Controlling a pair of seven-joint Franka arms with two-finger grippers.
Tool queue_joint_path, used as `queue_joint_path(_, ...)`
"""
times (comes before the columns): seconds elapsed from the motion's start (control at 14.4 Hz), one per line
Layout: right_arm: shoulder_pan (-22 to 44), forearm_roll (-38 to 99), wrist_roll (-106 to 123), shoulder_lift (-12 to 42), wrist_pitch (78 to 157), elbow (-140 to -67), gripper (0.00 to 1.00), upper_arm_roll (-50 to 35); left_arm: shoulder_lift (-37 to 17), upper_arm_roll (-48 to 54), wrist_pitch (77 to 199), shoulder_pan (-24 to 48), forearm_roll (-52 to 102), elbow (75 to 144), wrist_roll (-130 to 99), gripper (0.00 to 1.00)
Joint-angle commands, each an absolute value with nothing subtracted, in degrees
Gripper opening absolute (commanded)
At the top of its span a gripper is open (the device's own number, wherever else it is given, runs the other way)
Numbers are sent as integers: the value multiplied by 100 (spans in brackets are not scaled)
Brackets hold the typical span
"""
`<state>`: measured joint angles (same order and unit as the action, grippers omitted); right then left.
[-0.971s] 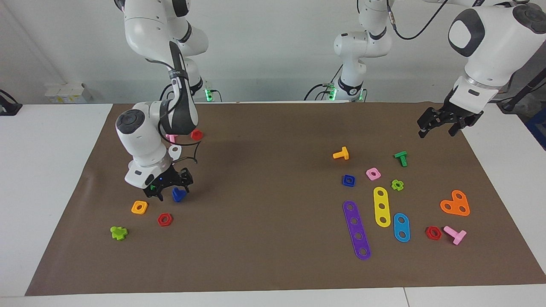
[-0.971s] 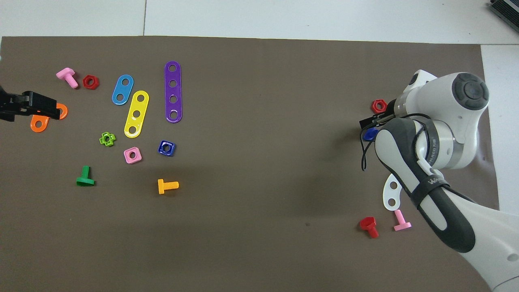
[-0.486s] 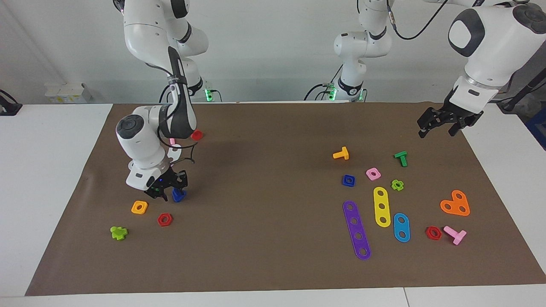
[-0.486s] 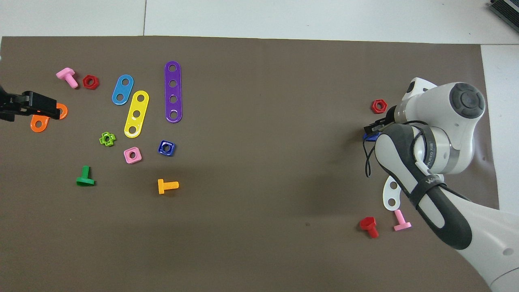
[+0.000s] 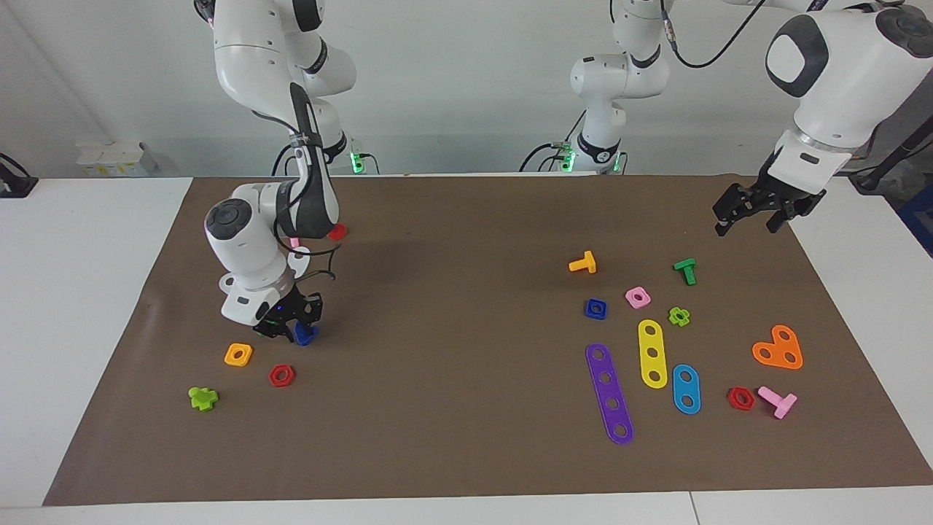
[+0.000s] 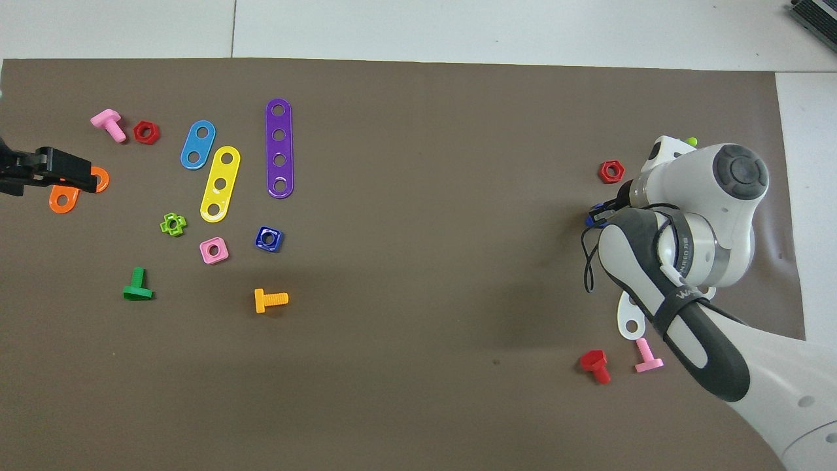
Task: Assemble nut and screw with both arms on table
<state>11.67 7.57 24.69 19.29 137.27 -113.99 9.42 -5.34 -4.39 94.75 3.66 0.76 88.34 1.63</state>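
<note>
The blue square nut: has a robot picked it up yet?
No, the nut lies alone on the mat beside the pink nut, with neither gripper at it.

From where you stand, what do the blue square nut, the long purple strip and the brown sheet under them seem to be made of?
The nut: probably moulded plastic, judging by its saturated solid blue and slightly glossy faces.
The purple strip: likely the same toy plastic, a thin flat bar with a smooth sheen and clean round holes.
The brown mat: matte, perhaps paper or thin felt; a faint ripple shows near one edge.
</note>
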Motion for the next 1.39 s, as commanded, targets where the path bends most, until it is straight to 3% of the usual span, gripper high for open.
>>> queue_joint_path(0.0,1143,949,2384,1907,13878,-11487,0,914,-369,-404,9492,308,97,9026,237,100)
queue_joint_path(0.42,1160,1046,1682,1583,13018,-10777,0,905,-369,-404,9501,316,97,9026,237,100)
queue_joint_path(0.69,1782,923,294,1529,12122,-9899,0,870,-369,-404,9501,316,105,9026,237,100)
queue_joint_path(0.97,2906,888,-1472,1643,12496,-9774,0,870,-369,-404,9492,316,97,9026,237,100)
queue_joint_path(1.32,4155,791,-3136,2520,13341,-9335,0,870,-369,-404,9492,316,97,9018,237,100)
